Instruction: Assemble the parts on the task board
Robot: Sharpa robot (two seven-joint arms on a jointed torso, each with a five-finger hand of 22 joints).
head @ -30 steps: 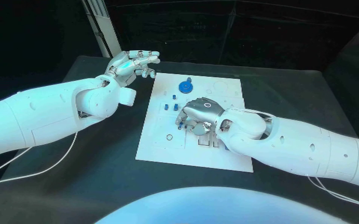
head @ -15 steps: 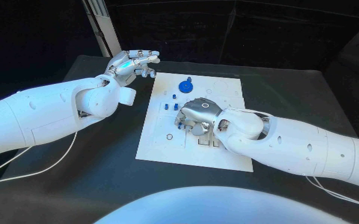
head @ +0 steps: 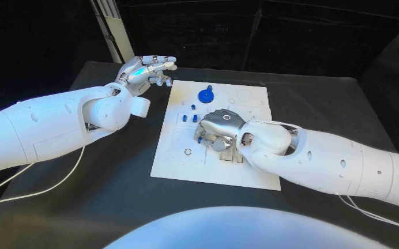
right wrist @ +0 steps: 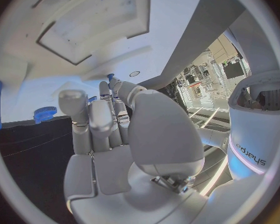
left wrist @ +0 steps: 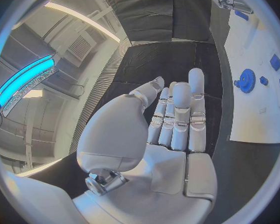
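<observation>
Right hand (head: 219,129) lay curled over the board (head: 180,163), grip indiscernible. Left hand (head: 146,71) hovered beside it, fingers loosely spread, empty.

The flat white rectangular task board (head: 218,168) lies under the right hand's fingers (head: 210,138); a round blue gear part (head: 205,95) sits beyond those fingertips, small blue pegs (head: 189,117) just beside them.

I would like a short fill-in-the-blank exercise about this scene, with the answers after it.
1. The task board is a plate of ____ colour.
2. The right hand is over the ____.
3. The left hand, off the board, holds ____.
4. The round gear is coloured ____.

Answers: white; task board; nothing; blue
</observation>
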